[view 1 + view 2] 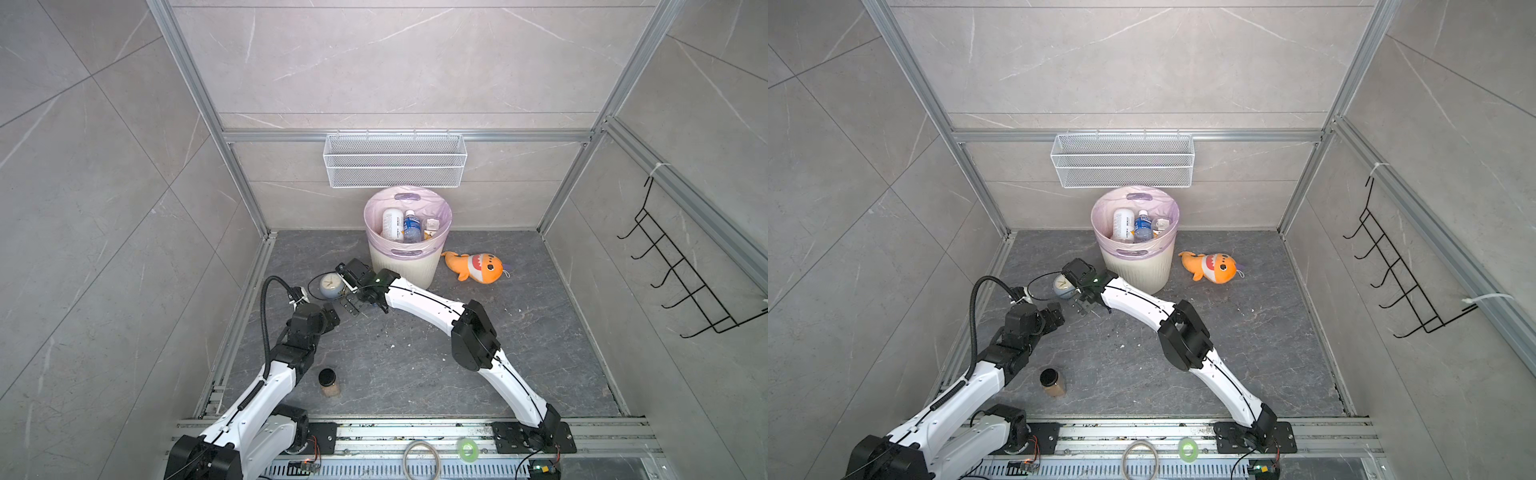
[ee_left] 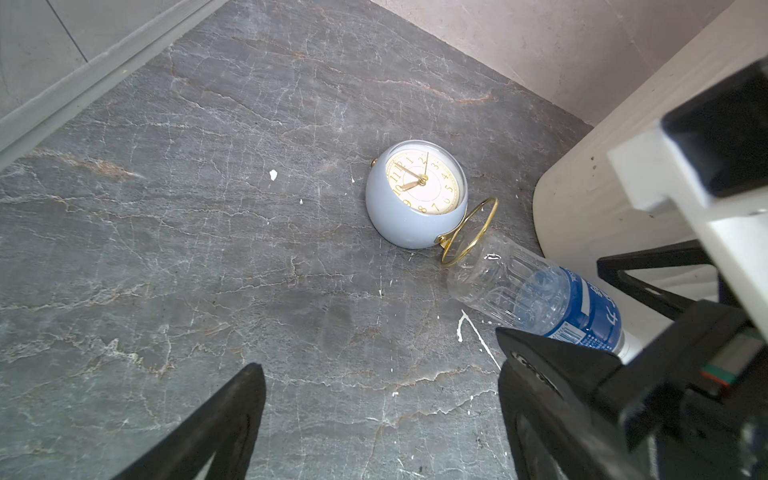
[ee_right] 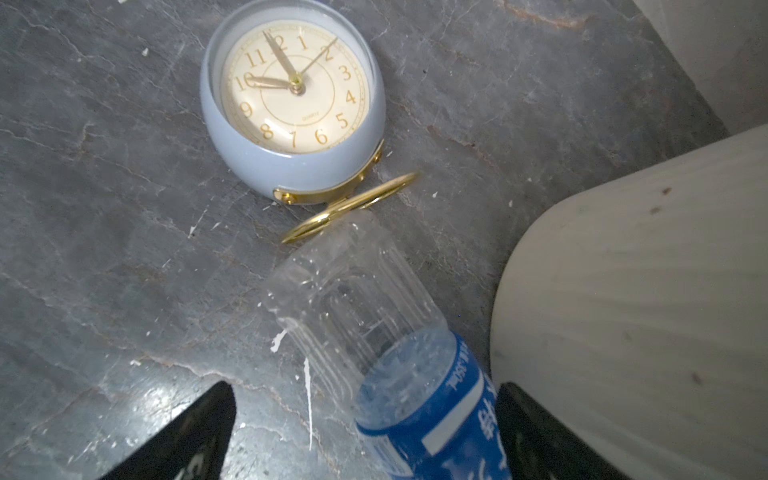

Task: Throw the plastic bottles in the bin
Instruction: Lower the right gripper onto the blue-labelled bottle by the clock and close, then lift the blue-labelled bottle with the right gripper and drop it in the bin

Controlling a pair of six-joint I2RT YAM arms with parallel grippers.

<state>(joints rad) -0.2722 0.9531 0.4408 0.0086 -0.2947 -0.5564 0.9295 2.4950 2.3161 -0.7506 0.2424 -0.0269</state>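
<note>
A clear plastic bottle [image 3: 353, 299] with a blue label lies on the dark floor. Its base touches the gold ring of the clock [image 3: 291, 95], and the bin [image 3: 623, 291] stands close beside it. My right gripper [image 3: 365, 432] is open and straddles the labelled end, which lies nearer one finger. In both top views the right gripper [image 1: 365, 305] covers this bottle. My left gripper [image 2: 382, 399] is open over bare floor beside the bottle [image 2: 540, 299]. The cream bin [image 1: 405, 266] with a pink liner holds several bottles [image 1: 411, 226].
A black-lidded jar [image 1: 329, 382] stands by the left arm. An orange shark toy [image 1: 476, 268] lies right of the bin. A white wire basket [image 1: 395, 160] hangs on the back wall above the bin. A black hook rack [image 1: 681, 266] hangs on the right wall.
</note>
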